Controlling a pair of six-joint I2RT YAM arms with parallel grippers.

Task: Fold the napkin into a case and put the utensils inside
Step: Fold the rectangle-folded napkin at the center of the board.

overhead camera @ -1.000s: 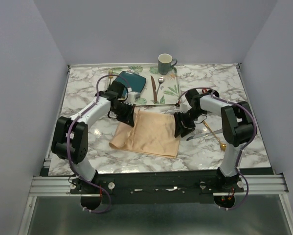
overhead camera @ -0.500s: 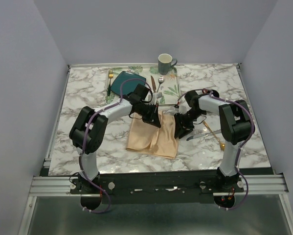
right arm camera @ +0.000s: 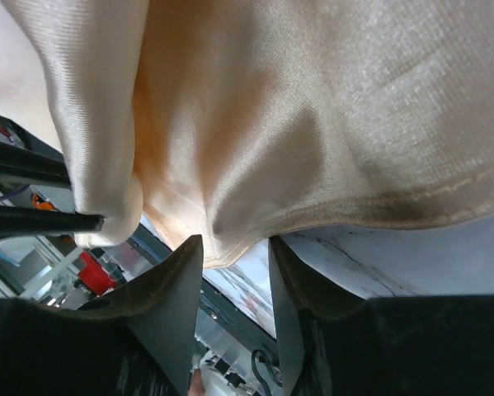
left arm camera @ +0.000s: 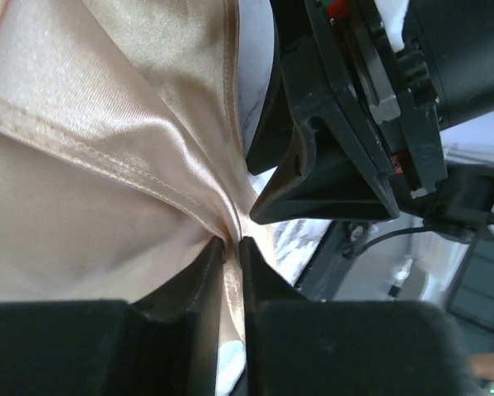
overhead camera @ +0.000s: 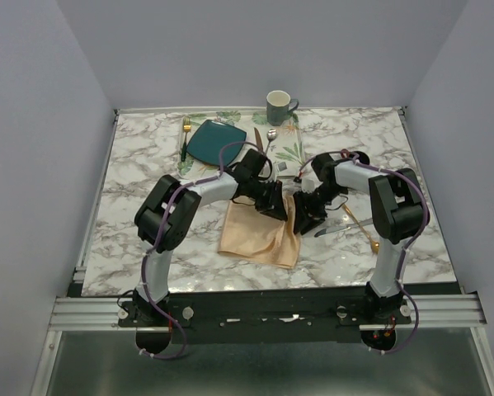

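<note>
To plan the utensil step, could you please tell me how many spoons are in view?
2. The gold spoon lies right of the napkin; a silver spoon lies on the tray near the mug. Others may be hidden.

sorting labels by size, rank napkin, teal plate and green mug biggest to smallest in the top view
1. napkin, largest even folded over
2. teal plate, somewhat smaller; an arm covers one corner
3. green mug, clearly smallest; it stands farthest from the camera, but the gap is too wide to doubt
</note>
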